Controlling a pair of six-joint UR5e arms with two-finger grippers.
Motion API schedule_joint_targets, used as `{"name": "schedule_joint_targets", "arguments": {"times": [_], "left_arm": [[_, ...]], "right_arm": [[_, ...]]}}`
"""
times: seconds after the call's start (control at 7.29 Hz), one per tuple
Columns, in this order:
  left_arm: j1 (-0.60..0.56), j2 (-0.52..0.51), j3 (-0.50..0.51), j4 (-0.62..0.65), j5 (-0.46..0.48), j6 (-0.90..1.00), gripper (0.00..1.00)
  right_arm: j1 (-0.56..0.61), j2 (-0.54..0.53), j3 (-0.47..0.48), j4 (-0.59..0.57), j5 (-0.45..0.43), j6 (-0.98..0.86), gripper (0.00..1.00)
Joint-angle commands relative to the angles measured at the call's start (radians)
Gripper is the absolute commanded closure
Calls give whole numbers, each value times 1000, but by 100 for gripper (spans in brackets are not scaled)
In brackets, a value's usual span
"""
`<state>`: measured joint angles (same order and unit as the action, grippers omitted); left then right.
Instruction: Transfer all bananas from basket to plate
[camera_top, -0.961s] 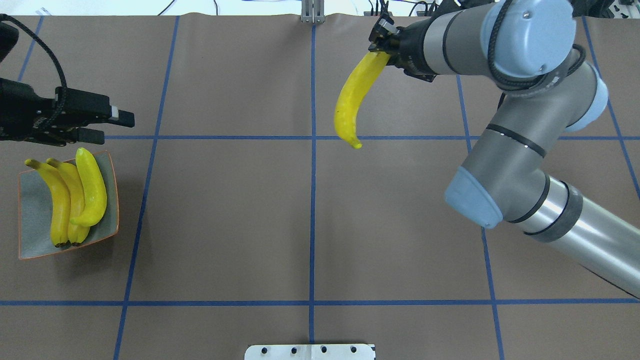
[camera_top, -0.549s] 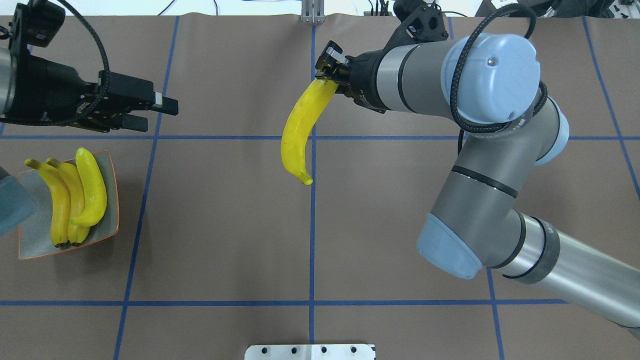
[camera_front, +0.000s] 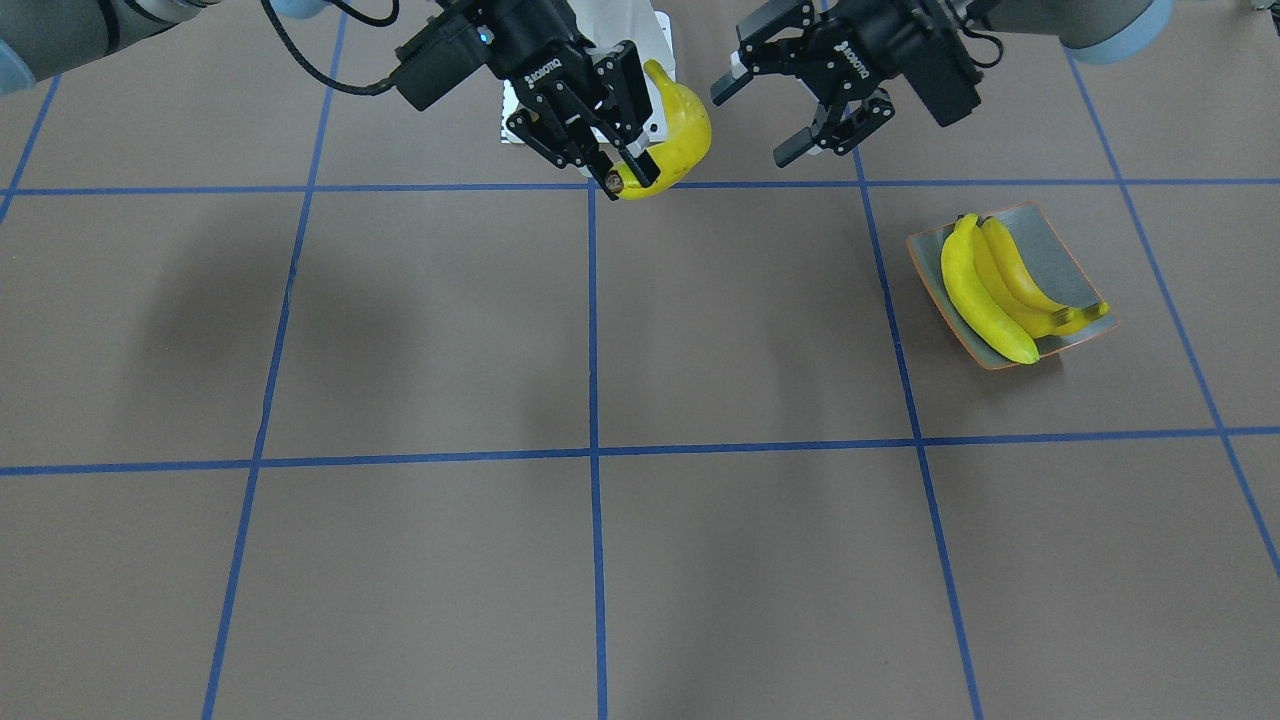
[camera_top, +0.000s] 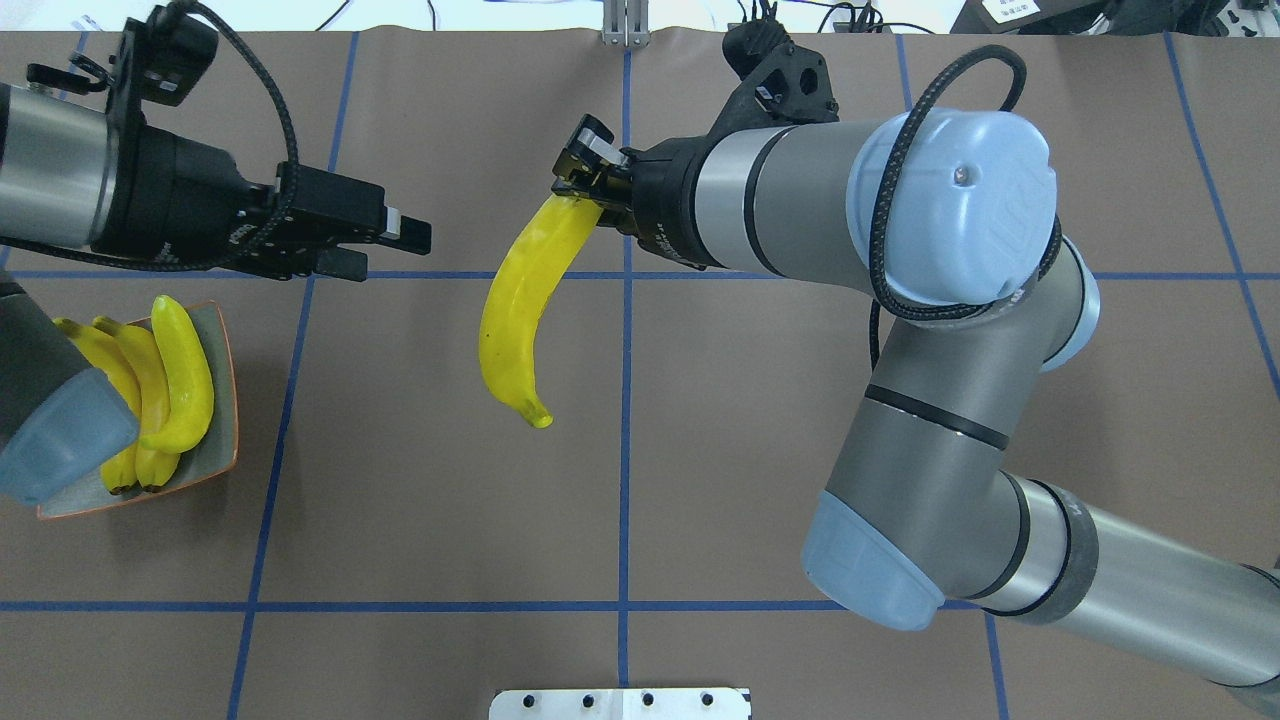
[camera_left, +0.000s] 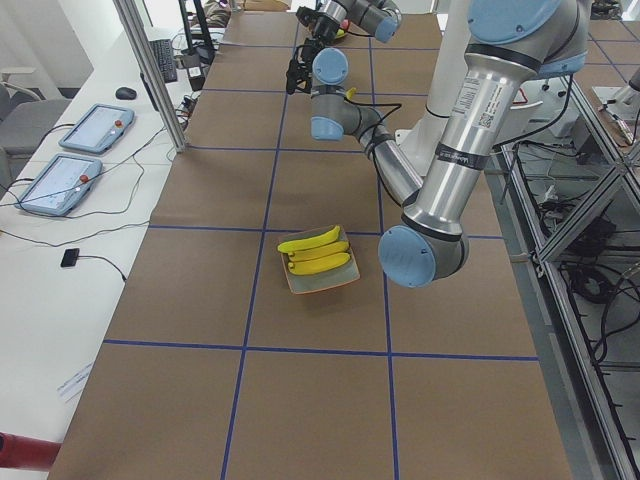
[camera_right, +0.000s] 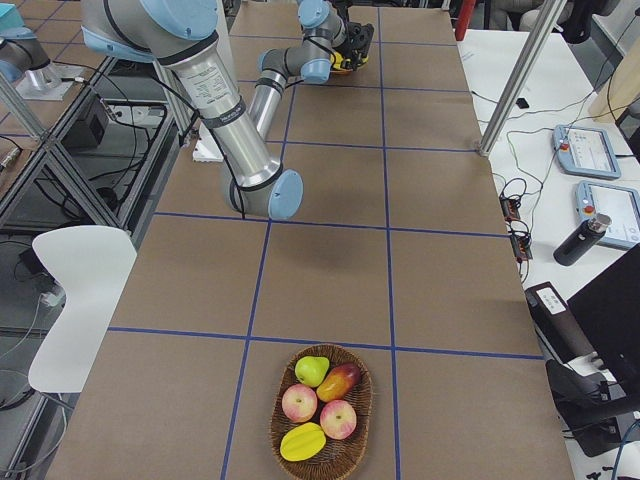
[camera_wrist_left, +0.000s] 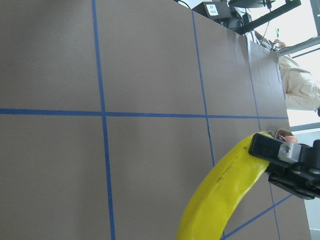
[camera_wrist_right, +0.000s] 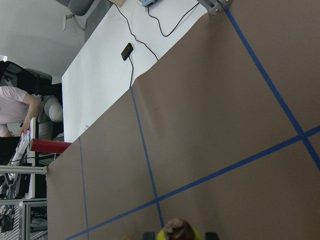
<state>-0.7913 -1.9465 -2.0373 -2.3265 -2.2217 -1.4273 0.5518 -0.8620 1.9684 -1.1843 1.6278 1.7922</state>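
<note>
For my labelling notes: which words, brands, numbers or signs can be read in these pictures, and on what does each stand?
"ROBOTIQ": on the right tool, shut on a banana.
"ROBOTIQ": on the open left tool, small.
The printed label on the left arm: too small to read.
Nothing else is readable.

Illumination is bright and even, from overhead. The brown table cover (camera_front: 400, 330) carries only soft, blurred shadows. The right arm's metal tube (camera_top: 1160, 590) shows a white glare streak. The banana (camera_wrist_right: 179, 231) is defocused in the right wrist view. The left wrist view's right edge is washed out.
</note>
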Motion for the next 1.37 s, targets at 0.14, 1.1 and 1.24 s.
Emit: {"name": "schedule_joint_targets", "arguments": {"times": [0.14, 1.1, 1.24], "left_arm": [[67, -25, 0, 3, 31, 2, 3], [64, -29, 0, 4, 30, -5, 100], [63, -20, -1, 4, 30, -5, 100]], "right_arm": [[-4, 8, 12, 0, 1, 3, 100], [-3, 2, 61, 2, 1, -65, 0], [9, -6, 79, 0, 7, -83, 0]]}}
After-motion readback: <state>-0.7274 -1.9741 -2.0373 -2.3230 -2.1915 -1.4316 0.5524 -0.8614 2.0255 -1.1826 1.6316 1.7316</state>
